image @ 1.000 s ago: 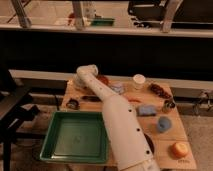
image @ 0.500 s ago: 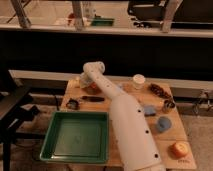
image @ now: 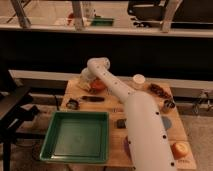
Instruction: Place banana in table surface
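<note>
Gripper (image: 83, 83) at far-left of table surface (image: 114, 107) — fingers closed, green tray (image: 76, 113) nearer

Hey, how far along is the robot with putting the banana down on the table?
Done: the arm is stretched to the table's far left corner. In hand: the gripper is shut there, right at a pale yellow piece that looks like the banana; whether it is actually gripped is hidden. Left: set the banana on bare wood and let go.
</note>
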